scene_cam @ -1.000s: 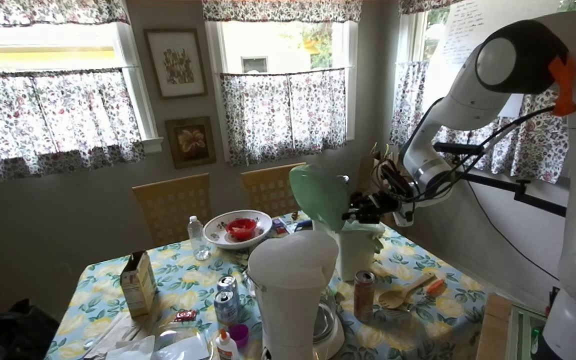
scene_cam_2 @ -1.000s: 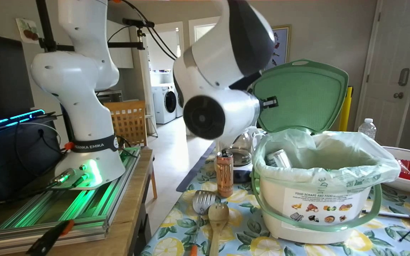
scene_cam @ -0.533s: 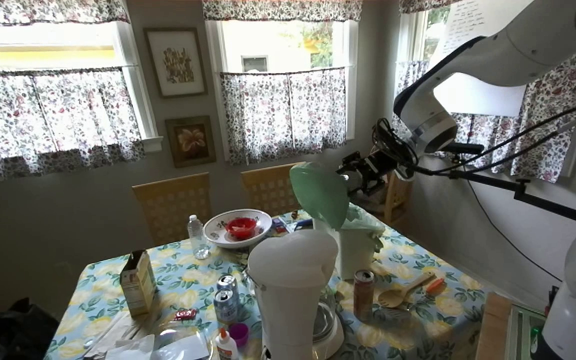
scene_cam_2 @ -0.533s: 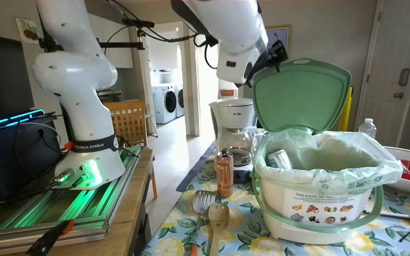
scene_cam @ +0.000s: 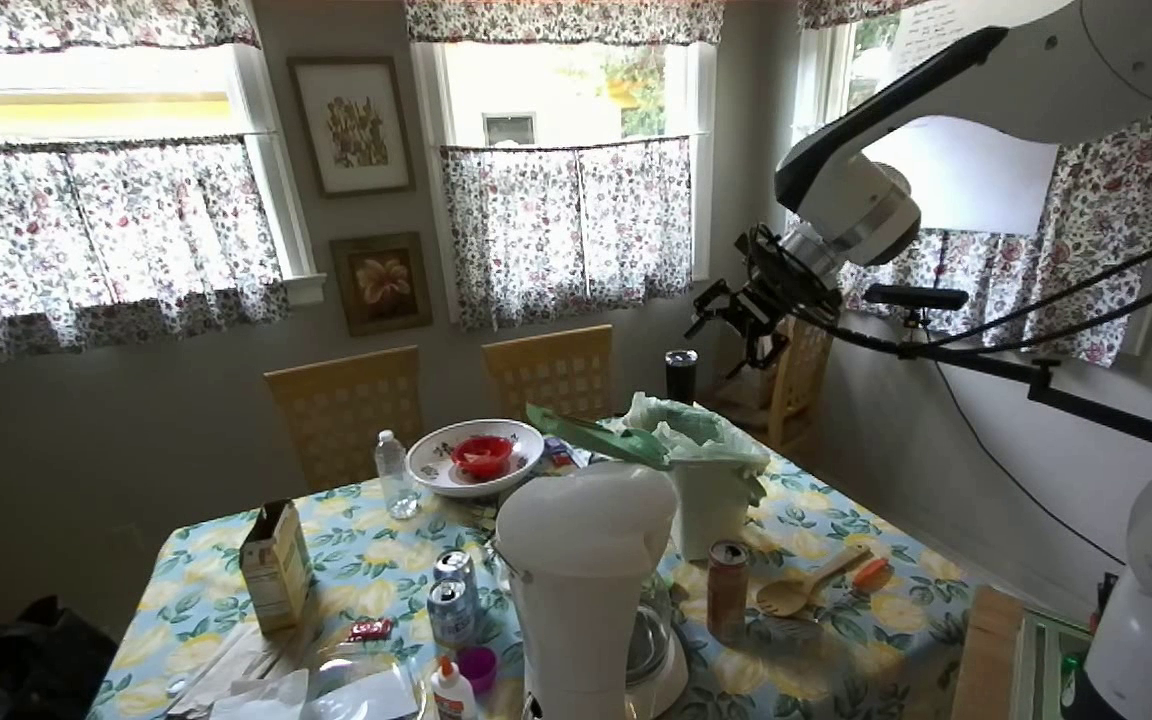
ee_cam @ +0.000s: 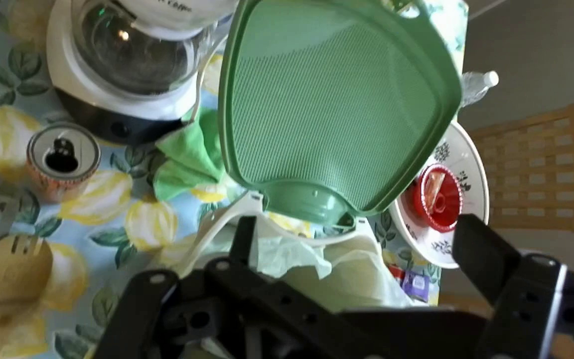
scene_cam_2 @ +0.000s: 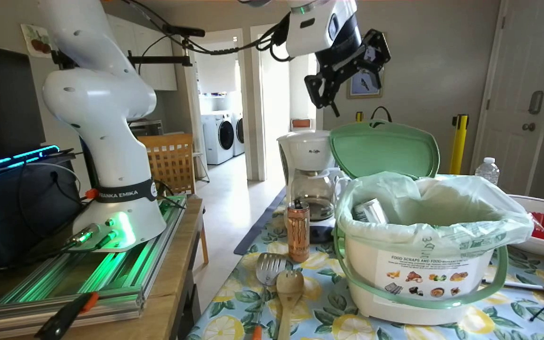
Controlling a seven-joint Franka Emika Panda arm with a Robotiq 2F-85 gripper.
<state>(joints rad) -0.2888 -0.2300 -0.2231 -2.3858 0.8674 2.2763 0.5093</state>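
Presently, the pincer (ee_cam: 358, 234) is hanging with its jaws spread wide; below it, the green lid (ee_cam: 337, 109) is leaning back from the bin (scene_cam_2: 418, 278), and farther off a white bowl (ee_cam: 472, 164) is cradling a red bowl (ee_cam: 454, 217).

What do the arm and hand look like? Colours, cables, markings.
Arm: white, rounded links, black sections. Green-lit white base; dark band, visible lettering "RANKA EMIKA". Loose black cables. Hand: black, angular, two linkage-style fingers.
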